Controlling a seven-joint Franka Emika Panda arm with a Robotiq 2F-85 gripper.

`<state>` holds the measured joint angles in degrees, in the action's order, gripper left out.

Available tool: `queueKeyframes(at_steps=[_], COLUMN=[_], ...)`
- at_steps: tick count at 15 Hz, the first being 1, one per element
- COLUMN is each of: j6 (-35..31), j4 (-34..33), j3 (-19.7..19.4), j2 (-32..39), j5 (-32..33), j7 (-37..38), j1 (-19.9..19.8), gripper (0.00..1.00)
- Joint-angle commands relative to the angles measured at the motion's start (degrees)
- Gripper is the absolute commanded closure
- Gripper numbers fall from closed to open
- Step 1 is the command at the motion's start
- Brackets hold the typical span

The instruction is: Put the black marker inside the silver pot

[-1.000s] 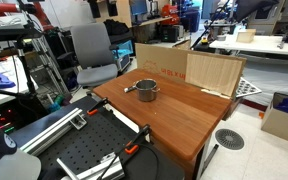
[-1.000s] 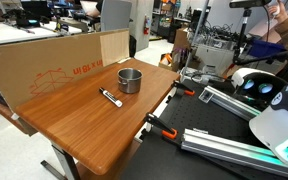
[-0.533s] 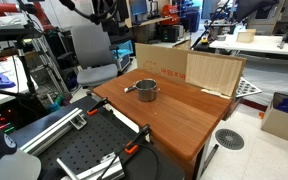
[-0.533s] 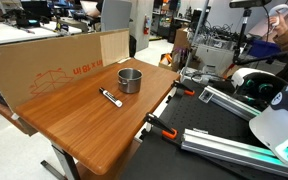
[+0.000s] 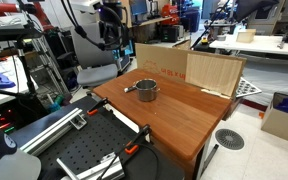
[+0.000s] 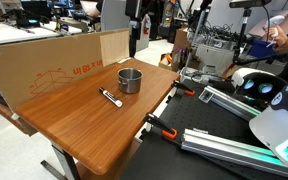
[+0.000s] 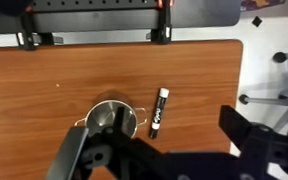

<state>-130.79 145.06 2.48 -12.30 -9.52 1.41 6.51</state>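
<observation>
The pincer [image 7: 164, 160] is seen spread wide and empty, high over the worktop [image 7: 44, 90]. The black marker [image 7: 158, 111] is found lying flat, just at 3 o'clock of the silver pot [image 7: 112, 104], pointing 12 to 6. Descent should be centred on the barrel's middle, jaws kept clear of the pot wall.

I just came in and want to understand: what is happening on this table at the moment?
A robot arm holds its gripper high above the wooden table, open and holding nothing. The black marker lies flat on the table beside the silver pot. It is outside the pot and not yet picked up, so the job has hardly begun.
</observation>
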Motion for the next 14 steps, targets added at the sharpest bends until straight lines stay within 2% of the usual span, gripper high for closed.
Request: queueKeyframes(at_steps=[1, 8, 14], j6=[-0.17, 1.62, 3.01], j4=[-4.23, -10.85, -15.97], j3=[0.93, 4.77, 4.85], j2=[6.62, 18.46, 27.49], j5=[-1.6, 4.47, 8.5], j7=[-1.69, 2.01, 5.58], j1=[0.22, 1.09, 2.66], gripper=[0.0, 0.0, 0.0])
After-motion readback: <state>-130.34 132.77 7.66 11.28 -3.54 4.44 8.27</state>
